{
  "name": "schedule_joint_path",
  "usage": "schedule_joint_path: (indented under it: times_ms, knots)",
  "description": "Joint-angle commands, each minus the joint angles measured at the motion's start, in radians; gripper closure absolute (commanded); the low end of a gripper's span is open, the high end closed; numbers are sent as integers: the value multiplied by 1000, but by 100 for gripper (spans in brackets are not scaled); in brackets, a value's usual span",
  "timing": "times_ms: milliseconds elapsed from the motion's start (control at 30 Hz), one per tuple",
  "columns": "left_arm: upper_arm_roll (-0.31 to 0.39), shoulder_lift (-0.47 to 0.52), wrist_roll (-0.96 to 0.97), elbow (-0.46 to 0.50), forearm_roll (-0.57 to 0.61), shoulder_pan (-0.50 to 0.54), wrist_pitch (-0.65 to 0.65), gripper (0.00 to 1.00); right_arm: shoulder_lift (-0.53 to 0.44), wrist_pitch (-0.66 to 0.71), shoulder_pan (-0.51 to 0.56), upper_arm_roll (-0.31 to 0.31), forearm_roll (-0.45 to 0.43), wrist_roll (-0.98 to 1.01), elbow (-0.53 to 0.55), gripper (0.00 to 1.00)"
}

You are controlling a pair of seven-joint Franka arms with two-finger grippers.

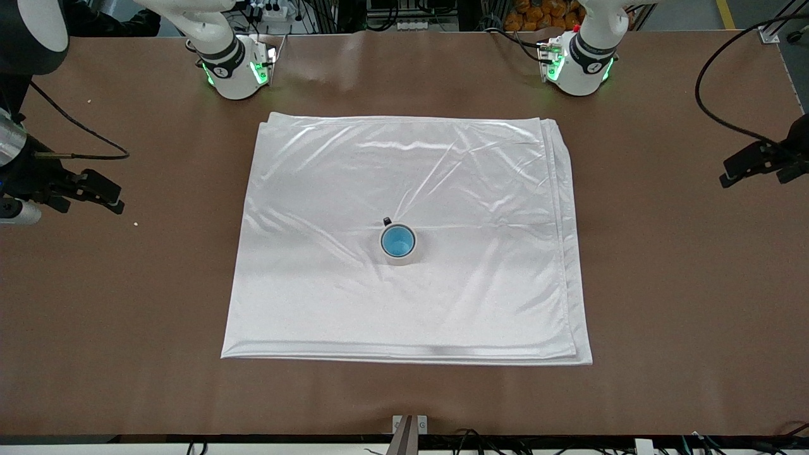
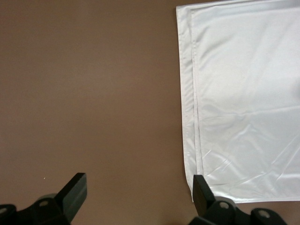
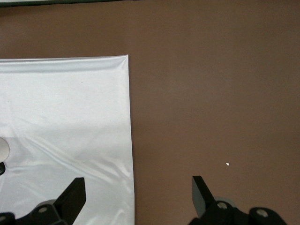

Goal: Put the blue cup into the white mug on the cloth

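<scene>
The blue cup (image 1: 397,241) sits inside the white mug (image 1: 405,260), which stands upright near the middle of the cloth (image 1: 442,177), its black handle toward the robots' bases. My right gripper (image 1: 107,193) is open and empty above the bare table past the cloth's edge at the right arm's end. My left gripper (image 1: 727,175) is open and empty above the bare table at the left arm's end. The left wrist view shows its open gripper (image 2: 138,180) and the cloth's edge (image 2: 234,93). The right wrist view shows its open gripper (image 3: 138,183), the cloth (image 3: 65,108) and a sliver of the mug (image 3: 3,149).
The brown table (image 1: 663,284) surrounds the cloth on all sides. A small white crumb (image 1: 135,223) lies on the table near the right gripper; it also shows in the right wrist view (image 3: 228,164). A black cable (image 1: 82,129) lies at the right arm's end.
</scene>
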State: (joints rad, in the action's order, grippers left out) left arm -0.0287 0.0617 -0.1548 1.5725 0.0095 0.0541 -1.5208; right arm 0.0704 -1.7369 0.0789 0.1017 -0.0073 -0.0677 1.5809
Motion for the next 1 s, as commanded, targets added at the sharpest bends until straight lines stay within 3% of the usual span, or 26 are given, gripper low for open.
schedule_joint_path:
  times_ms: [0, 600, 967]
  knots:
    - [-31, 24, 1, -5, -11, -3, 27, 0, -31, -10, 5, 6, -5, 3, 28, 0]
    - [-39, 23, 159, -3, -8, -3, 28, 0, -43, 2, 5, 6, -3, 5, 30, 0]
    - [-39, 21, 159, 1, -8, -2, 28, 0, -54, 13, 5, 7, -2, 6, 30, 0]
